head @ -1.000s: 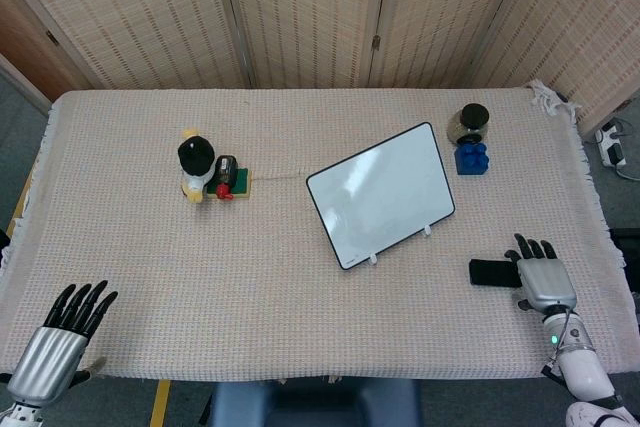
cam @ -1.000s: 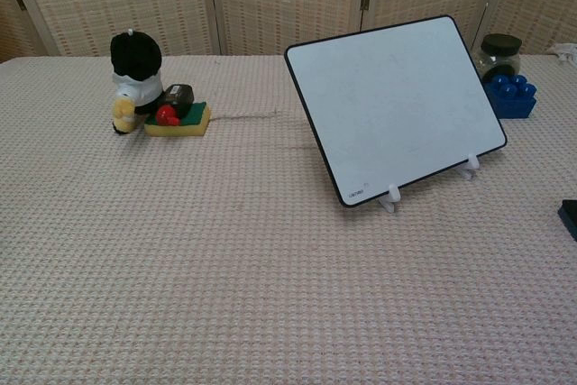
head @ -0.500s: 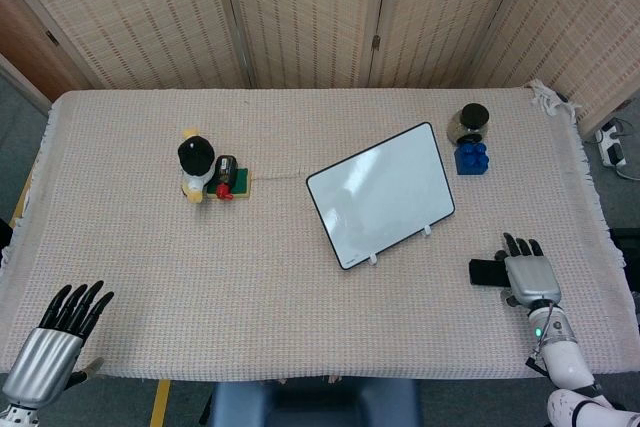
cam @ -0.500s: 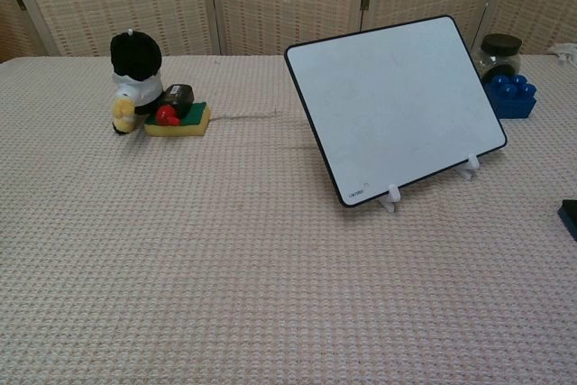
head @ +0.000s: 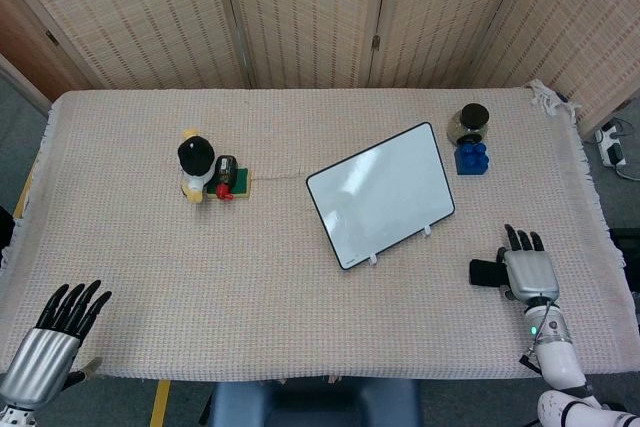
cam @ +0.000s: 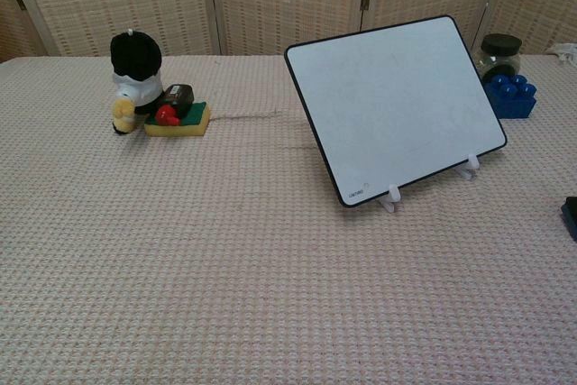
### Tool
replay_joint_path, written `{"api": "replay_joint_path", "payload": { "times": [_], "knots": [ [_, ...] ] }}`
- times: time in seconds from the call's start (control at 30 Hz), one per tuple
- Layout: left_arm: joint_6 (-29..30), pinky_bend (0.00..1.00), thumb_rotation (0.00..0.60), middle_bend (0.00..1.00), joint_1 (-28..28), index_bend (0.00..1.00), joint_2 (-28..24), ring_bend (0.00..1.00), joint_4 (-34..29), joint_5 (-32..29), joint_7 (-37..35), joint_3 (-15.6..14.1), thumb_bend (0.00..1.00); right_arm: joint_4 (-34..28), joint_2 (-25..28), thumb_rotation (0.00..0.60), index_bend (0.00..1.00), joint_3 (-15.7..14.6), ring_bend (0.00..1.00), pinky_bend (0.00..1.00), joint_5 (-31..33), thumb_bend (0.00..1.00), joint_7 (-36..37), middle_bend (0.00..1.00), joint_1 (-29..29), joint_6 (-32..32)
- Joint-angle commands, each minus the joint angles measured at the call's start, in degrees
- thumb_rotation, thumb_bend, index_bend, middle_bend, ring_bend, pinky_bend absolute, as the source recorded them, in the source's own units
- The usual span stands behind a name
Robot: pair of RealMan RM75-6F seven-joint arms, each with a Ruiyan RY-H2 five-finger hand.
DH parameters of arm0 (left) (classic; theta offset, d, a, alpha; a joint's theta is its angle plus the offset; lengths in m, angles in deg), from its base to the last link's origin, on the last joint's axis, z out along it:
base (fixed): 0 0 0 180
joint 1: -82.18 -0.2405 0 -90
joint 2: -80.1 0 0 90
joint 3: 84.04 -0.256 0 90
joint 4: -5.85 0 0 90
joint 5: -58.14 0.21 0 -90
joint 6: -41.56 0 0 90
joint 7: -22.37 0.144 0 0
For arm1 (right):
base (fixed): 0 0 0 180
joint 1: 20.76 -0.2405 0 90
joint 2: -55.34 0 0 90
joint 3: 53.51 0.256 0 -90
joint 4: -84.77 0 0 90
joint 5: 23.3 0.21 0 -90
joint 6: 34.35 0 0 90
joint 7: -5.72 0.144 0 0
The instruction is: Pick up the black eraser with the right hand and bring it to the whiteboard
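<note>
The black eraser (head: 484, 273) lies flat on the cloth at the right, a short way right of and nearer than the whiteboard (head: 381, 195). My right hand (head: 526, 269) is over the eraser's right end with its fingers stretched out toward the far side; only the left part of the eraser shows. Contact cannot be told. In the chest view just a corner of the eraser (cam: 570, 216) shows at the right edge, and the whiteboard (cam: 397, 101) leans back on its white feet. My left hand (head: 55, 332) hovers at the near left corner, fingers spread, holding nothing.
A black and white plush toy (head: 195, 165) stands at the far left beside a yellow-green sponge (head: 238, 184) with small items on it. A dark-lidded jar (head: 468, 122) and a blue brick (head: 471, 158) sit behind the whiteboard at the right. The table's right edge (head: 610, 247) is close.
My right hand has shifted left and toward the far side, covering more of the eraser. My left hand has barely moved. The eraser and whiteboard have not moved.
</note>
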Motion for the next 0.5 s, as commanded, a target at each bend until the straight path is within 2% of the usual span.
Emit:
{"api": "replay_joint_path", "payload": {
  "times": [0.03, 0.17, 0.3, 0.37, 0.5],
  "knots": [
    [0.0, 0.00, 0.600, 0.00, 0.0, 0.00, 0.0, 0.00, 0.0, -0.2, 0.0, 0.0, 0.12, -2.0, 1.4, 0.600, 0.52, 1.2, 0.03, 0.00, -2.1, 0.32, 3.7, 0.00, 0.5, 1.5],
    [-0.2, 0.00, 0.600, 0.00, 0.0, 0.00, -0.1, 0.00, -0.1, -0.4, -0.1, 0.1, 0.12, -4.0, 2.4, 0.600, 0.53, 2.7, 0.03, 0.00, -6.2, 0.32, 8.1, 0.00, 1.1, 4.6],
    [-0.6, 0.00, 0.600, 0.00, 0.2, 0.00, -0.1, 0.00, -0.1, -0.6, -0.3, 0.0, 0.12, -2.0, -0.5, 0.600, 0.53, 3.9, 0.03, 0.00, -12.4, 0.32, 10.4, 0.00, 1.7, 11.4],
    [-1.1, 0.00, 0.600, 0.00, 0.4, 0.00, -0.2, 0.00, -0.1, -1.1, -0.5, 0.2, 0.12, 1.5, -4.7, 0.600, 0.53, 5.2, 0.02, 0.00, -17.1, 0.32, 10.8, 0.00, 1.2, 16.9],
    [-2.1, 0.00, 0.600, 0.00, 0.9, 0.00, -0.3, 0.00, -0.2, -2.1, -1.3, 0.5, 0.12, 8.0, -12.0, 0.600, 0.52, 7.3, 0.01, 0.00, -21.1, 0.32, 11.9, 0.00, -0.9, 20.8]
  ]
}}
